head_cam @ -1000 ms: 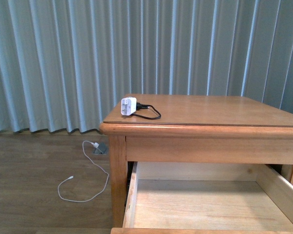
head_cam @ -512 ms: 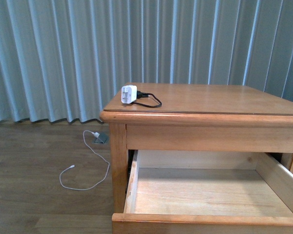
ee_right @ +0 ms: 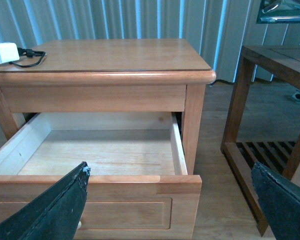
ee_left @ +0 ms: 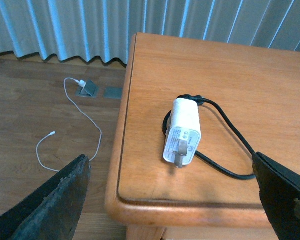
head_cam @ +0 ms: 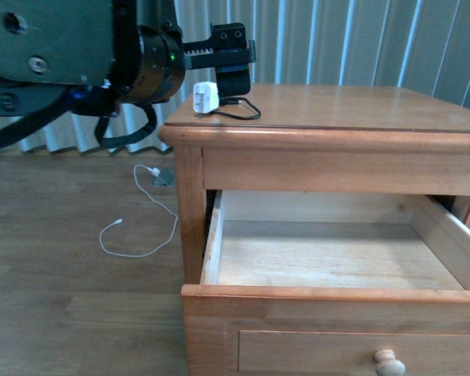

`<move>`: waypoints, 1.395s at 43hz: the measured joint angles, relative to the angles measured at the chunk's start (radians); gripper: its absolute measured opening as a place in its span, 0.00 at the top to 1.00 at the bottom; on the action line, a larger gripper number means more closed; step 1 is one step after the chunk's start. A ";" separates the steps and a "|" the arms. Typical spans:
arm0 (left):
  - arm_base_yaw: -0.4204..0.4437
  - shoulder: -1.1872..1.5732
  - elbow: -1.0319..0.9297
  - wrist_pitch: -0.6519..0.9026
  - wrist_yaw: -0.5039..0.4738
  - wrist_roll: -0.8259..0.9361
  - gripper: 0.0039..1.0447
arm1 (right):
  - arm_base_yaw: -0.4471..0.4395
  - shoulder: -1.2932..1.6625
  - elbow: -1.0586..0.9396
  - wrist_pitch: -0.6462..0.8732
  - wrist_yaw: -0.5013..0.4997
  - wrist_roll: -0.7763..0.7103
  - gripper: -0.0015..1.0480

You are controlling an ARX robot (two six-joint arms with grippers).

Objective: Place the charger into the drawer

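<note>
A: Charger (ee_left: 182,131) on the cabinet top (ee_left: 270,75), near its corner; left gripper (ee_left: 170,159) spread wide either side, drawer (head_cam: 329,294) open below.

B: Height's unclear, though. A low finger could snag the black cable (ee_left: 230,145) and drag it overboard.

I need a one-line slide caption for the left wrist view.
Open left pincer framing the small white cube-shaped charger on the honey-coloured wooden cabinet top.

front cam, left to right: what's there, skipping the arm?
white cable on the floor → charger on the cabinet top → drawer knob
</note>
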 joint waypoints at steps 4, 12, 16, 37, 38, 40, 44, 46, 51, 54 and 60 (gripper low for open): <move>0.003 0.097 0.102 -0.032 0.019 -0.032 0.06 | 0.000 0.000 0.000 0.000 0.000 0.000 0.08; 0.005 0.214 0.230 -0.063 0.027 -0.084 0.06 | 0.000 0.000 0.000 0.000 0.000 0.000 0.08; 0.006 0.251 0.277 -0.079 0.021 -0.095 0.06 | 0.000 0.000 0.000 0.000 0.000 0.000 0.08; 0.010 0.273 0.307 -0.080 0.004 -0.140 0.76 | 0.000 0.000 0.000 0.000 0.000 0.000 0.08; 0.010 0.269 0.300 -0.076 0.005 -0.141 0.77 | 0.000 0.000 0.000 0.000 0.000 0.000 0.08; 0.010 0.256 0.282 -0.071 0.005 -0.144 0.77 | 0.000 0.000 0.000 0.000 0.000 0.000 0.08; 0.008 0.227 0.245 -0.061 0.004 -0.155 0.77 | 0.000 0.000 0.000 0.000 0.000 0.000 0.08; 0.002 0.198 0.210 -0.051 0.008 -0.162 0.77 | 0.000 0.000 0.000 0.000 0.000 0.000 0.08; -0.019 0.100 0.121 -0.017 0.060 -0.158 0.77 | 0.000 0.000 0.000 0.000 0.000 0.000 0.08; -0.042 0.027 0.067 -0.003 0.131 -0.157 0.77 | 0.000 0.000 0.000 0.000 0.000 0.000 0.08; -0.090 -0.086 -0.029 0.008 0.277 -0.127 0.77 | 0.000 0.000 0.000 0.000 0.000 0.000 0.08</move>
